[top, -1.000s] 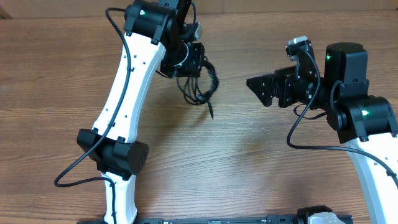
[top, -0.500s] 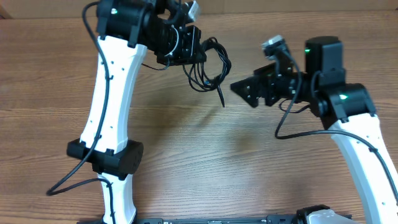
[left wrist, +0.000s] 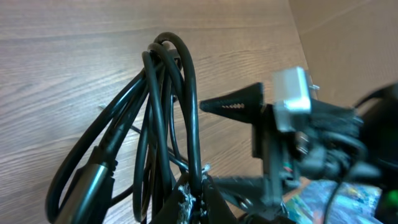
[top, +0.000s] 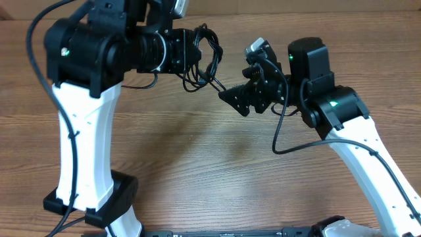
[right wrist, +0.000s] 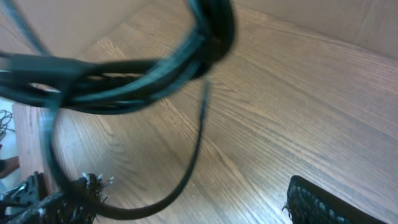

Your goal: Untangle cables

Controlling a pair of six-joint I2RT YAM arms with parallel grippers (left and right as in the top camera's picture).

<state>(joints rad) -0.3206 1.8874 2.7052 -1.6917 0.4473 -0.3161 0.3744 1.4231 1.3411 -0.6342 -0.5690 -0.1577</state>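
Note:
The cables [top: 212, 58] are a bundle of thin black loops lifted off the wooden table [top: 197, 164] at the upper middle. My left gripper [top: 196, 55] is shut on a strand of this bundle; in the left wrist view the loops [left wrist: 166, 106] rise from its closed jaws [left wrist: 199, 200]. My right gripper [top: 232, 103] stands open just right of and below the bundle, pointing left. In the right wrist view the cables [right wrist: 130, 78] cross the top, and one strand [right wrist: 189, 171] curves down between the wide-apart fingers [right wrist: 326, 204], running up against the left finger.
The right gripper's finger [left wrist: 233, 104] and its white camera block [left wrist: 291, 98] show close behind the loops in the left wrist view. The left arm's white links [top: 82, 138] stand at the left, the right arm's [top: 368, 158] at the right. A cardboard wall [right wrist: 323, 18] lies beyond the table.
The left gripper has lifted the cable bundle off the table and turned it toward the right. The right gripper has moved left to just beside the bundle, staying open.

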